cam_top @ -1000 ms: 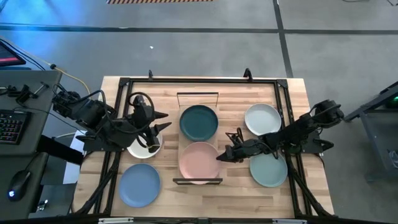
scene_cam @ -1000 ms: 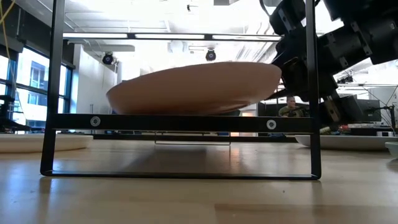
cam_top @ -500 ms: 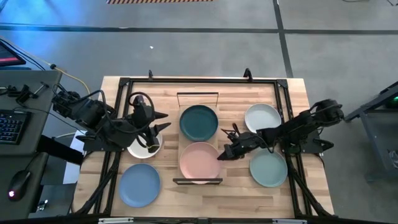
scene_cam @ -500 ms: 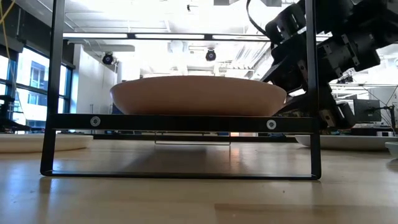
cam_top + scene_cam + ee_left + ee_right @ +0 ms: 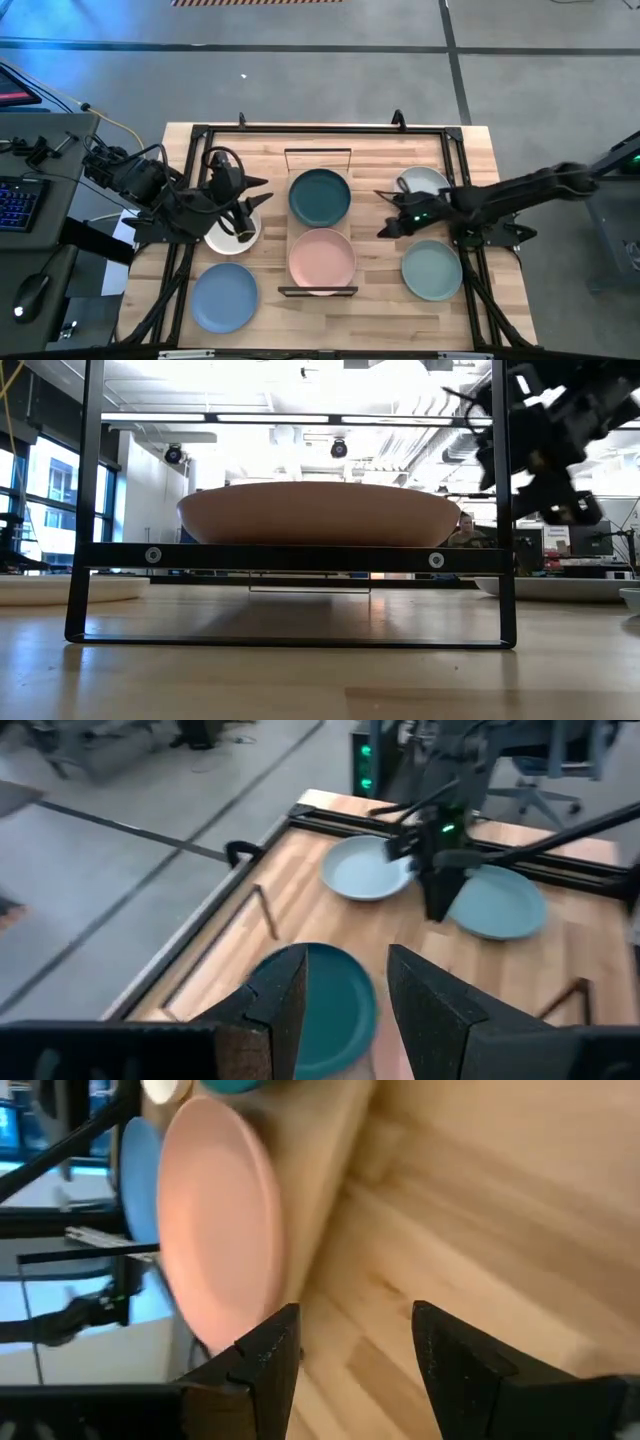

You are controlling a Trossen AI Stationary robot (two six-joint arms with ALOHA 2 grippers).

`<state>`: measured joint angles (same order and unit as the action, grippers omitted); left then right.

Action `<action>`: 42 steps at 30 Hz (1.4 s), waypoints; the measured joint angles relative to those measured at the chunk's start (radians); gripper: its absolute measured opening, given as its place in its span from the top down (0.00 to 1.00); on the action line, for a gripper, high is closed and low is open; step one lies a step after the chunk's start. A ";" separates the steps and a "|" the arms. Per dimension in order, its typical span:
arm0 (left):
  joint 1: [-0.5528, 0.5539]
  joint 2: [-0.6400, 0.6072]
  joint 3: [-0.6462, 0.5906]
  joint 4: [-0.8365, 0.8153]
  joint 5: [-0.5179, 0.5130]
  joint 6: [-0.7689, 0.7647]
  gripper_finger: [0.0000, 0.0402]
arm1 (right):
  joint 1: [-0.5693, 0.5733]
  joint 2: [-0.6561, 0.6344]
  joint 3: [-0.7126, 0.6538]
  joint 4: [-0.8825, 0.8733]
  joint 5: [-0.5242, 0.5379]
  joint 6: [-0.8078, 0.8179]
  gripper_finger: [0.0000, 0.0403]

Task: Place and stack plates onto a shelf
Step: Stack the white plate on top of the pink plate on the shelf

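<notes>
The pink plate (image 5: 322,258) lies flat by its underside on the near half of the light-wood shelf (image 5: 296,229); the low view shows it (image 5: 320,515) level above the black wire frame (image 5: 290,557). The dark teal plate (image 5: 320,195) sits on the shelf's far half. My right gripper (image 5: 384,229) is open, raised to the right of the shelf, apart from the pink plate (image 5: 215,1230). My left gripper (image 5: 256,196) hangs open left of the shelf, above a whitish plate (image 5: 230,238), with the teal plate (image 5: 325,1010) beyond its fingers.
On the tabletop lie a blue plate (image 5: 224,297) at the near left, a second whitish plate (image 5: 424,185) at the far right and a sage green plate (image 5: 432,270) at the near right. A black rail frame (image 5: 320,128) borders the table. Bare wood shows between shelf and right-hand plates.
My right gripper has let go of the pink plate's right rim, risen and drawn back toward the table's right edge. The plate, first tilted with its right side raised, has settled flat on the shelf. The left arm has kept still.
</notes>
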<state>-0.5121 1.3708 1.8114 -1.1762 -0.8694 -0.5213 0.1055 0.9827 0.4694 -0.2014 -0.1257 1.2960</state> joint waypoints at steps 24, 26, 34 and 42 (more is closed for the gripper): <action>0.176 -0.028 -0.721 1.142 0.441 -0.018 0.67 | 0.027 -0.398 -0.001 -0.141 0.206 -0.089 0.57; 0.219 -0.049 -0.744 1.166 0.485 0.015 0.67 | 0.027 -0.393 -0.001 -0.058 0.218 -0.100 0.57; 0.312 -0.202 -0.752 1.063 0.558 0.189 0.67 | 0.027 -0.367 -0.001 0.247 0.357 -0.176 0.57; 0.337 -0.383 -1.069 1.357 0.685 0.124 0.67 | 0.027 -0.305 -0.001 0.374 0.452 -0.239 0.57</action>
<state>-0.1752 0.9883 0.7420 0.1807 -0.1842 -0.3973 0.1326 0.6774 0.4683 0.1727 0.3267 1.0573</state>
